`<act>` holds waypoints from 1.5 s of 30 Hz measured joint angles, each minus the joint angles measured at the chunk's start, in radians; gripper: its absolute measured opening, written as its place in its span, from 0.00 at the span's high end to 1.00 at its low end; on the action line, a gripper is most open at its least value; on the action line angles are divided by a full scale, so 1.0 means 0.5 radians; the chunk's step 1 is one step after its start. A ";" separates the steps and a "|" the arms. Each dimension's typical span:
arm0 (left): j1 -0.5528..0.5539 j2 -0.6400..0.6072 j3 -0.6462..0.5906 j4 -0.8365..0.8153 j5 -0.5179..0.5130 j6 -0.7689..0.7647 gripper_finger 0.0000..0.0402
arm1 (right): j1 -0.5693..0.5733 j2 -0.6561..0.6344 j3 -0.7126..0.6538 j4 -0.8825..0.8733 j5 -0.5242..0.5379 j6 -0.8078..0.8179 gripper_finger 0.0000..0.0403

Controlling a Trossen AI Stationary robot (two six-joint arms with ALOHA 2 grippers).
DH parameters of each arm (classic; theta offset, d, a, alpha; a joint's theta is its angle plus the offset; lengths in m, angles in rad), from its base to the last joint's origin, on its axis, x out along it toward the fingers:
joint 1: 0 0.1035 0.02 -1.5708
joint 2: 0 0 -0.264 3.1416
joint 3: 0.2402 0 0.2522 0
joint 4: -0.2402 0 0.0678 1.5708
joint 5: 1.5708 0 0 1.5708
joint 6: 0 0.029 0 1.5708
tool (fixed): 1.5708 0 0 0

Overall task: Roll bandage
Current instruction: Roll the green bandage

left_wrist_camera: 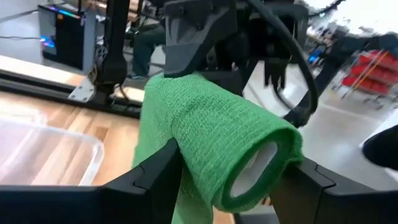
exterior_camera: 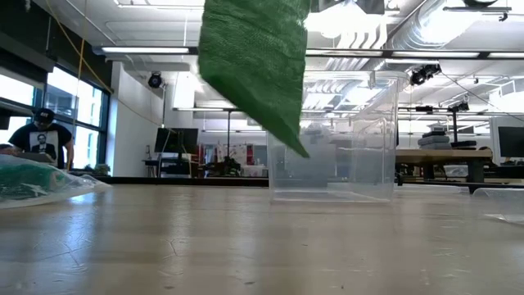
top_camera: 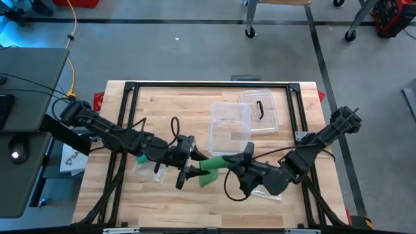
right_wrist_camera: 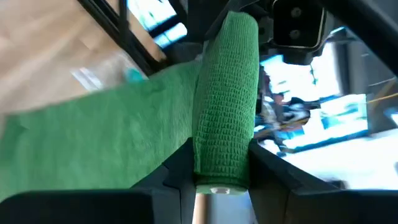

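One green bandage roll (top_camera: 214, 166), one clear plastic box (top_camera: 229, 129), one clear lid (top_camera: 262, 110), two plastic wrappers (top_camera: 144, 167), two grippers: left gripper (top_camera: 186, 174), right gripper (top_camera: 242, 158).

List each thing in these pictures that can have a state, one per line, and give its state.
green bandage: partly rolled, loose tail hanging, held above the table.
left gripper: fingers either side of the roll, not pressing it.
right gripper: shut on the roll.
clear container: open, upright.
lid: off, lying beside the container.
plastic wrappers: lying on the table.

Green waffle-textured bandage (left_wrist_camera: 217, 143), clear plastic container (top_camera: 229, 127), pale wooden table (top_camera: 156, 110).
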 joint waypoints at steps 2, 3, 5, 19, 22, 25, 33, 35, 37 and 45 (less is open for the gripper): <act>0.022 0.000 0.000 0.046 0.038 -0.011 0.50 | 0.024 0.000 0.000 0.007 0.070 -0.066 0.73; 0.028 0.001 0.000 0.060 0.047 -0.012 0.50 | 0.030 0.001 0.000 0.009 0.097 -0.090 0.73; 0.043 0.002 0.000 0.089 0.068 -0.018 0.50 | 0.039 0.003 0.000 0.003 0.160 -0.127 0.73; 0.057 0.003 0.001 0.252 0.171 -0.069 0.49 | 0.033 0.004 -0.009 -0.021 0.580 -0.200 0.73; 0.063 0.003 0.001 0.240 0.166 -0.057 0.46 | 0.033 0.004 -0.009 -0.021 0.584 -0.186 0.73; 0.080 0.003 0.001 0.222 0.146 -0.004 0.44 | 0.032 0.004 -0.009 -0.021 0.527 -0.036 0.74; 0.109 0.003 0.001 0.237 0.109 0.058 0.44 | 0.013 0.003 -0.009 -0.237 0.285 0.423 0.81; 0.110 0.002 0.001 0.250 0.083 0.047 0.44 | -0.007 0.003 -0.009 -0.249 0.374 0.485 0.82; 0.115 -0.005 0.001 0.253 0.069 0.044 0.44 | -0.025 0.003 -0.009 -0.251 0.462 0.520 0.82; 0.078 -0.171 0.002 -0.159 -0.009 0.031 0.44 | -0.054 0.003 -0.008 -0.331 0.285 0.743 0.83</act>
